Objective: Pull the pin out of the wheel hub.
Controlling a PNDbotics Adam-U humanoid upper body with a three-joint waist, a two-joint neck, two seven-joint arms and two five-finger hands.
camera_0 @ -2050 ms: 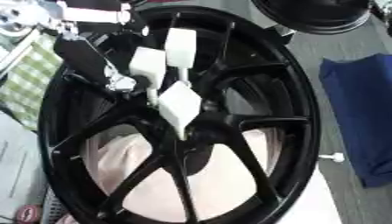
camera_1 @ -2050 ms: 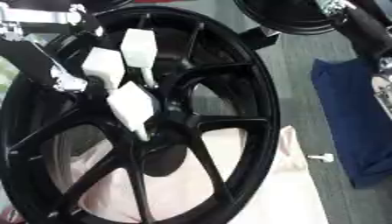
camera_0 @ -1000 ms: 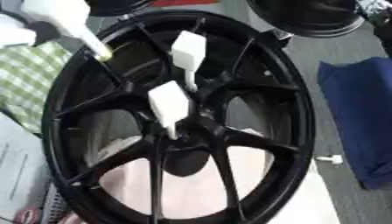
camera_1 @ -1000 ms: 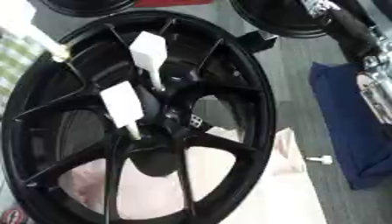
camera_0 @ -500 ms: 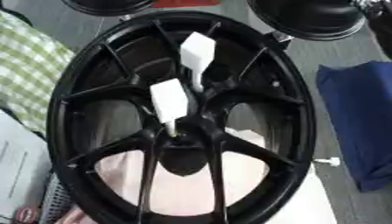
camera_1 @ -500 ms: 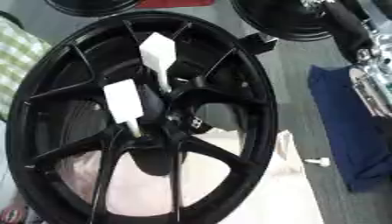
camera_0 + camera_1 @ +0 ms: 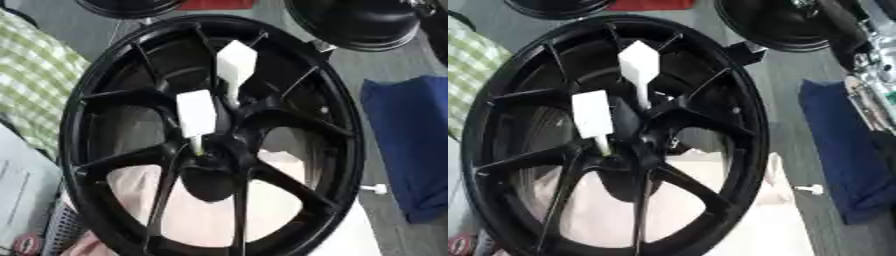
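A big black spoked wheel hub (image 7: 114,100) fills both views, lying tilted on a pale pink cloth (image 7: 201,210). Two white pins with broad flat heads stand in its centre: one (image 7: 196,114) by the centre hole, the other (image 7: 235,65) further back. My left hand shows in no view. Part of my right arm (image 7: 866,70), black and silver, hangs at the right edge of the right eye view, away from the wheel; I cannot make out its hand.
A small white pin (image 7: 374,189) lies outside the rim at the right. A blue cloth (image 7: 411,145) lies further right and a green checked cloth (image 7: 31,75) at the left. Other black wheels (image 7: 367,22) sit at the back.
My left hand, which was at the hub's upper left with a third white pin, lifted it out and carried it off past the upper left corner. The camera has shifted.
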